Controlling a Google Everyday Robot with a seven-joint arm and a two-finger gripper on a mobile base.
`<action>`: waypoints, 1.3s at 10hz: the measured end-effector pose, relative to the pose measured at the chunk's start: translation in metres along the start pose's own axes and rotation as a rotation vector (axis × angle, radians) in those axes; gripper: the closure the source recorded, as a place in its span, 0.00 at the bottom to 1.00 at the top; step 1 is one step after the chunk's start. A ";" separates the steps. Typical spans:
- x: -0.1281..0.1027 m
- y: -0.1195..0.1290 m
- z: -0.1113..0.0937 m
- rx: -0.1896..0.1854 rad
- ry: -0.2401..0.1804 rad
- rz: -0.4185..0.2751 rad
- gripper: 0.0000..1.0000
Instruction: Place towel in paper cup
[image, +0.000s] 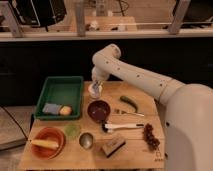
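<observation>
1. One gripper (95, 90) hangs at the centre of the frame, pointing down off the white arm (131, 75); it sits directly over a small pale cup-like shape at the far edge of the wooden table (137, 150). That shape is probably the paper cup, though I cannot separate it from the gripper tip.
2. Finger spread and any load between them — cannot tell. No towel can be made out anywhere, so where it is remains unclear.
3. Just right and below stands the dark round bowl (99, 110), close enough that a straight descent suits the crowding.
4. Left lies the green plastic tray (62, 90), holding a blue sponge (51, 108) and a yellow fruit (65, 110) — kept corralled, off the work area.
5. Lower left, the orange bowl (48, 142) sits well apart.
</observation>
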 end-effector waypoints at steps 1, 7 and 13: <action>-0.003 -0.003 -0.002 -0.004 -0.016 -0.008 0.98; -0.016 -0.021 -0.008 -0.029 -0.145 0.001 0.98; -0.025 -0.018 -0.002 -0.049 -0.357 0.120 0.98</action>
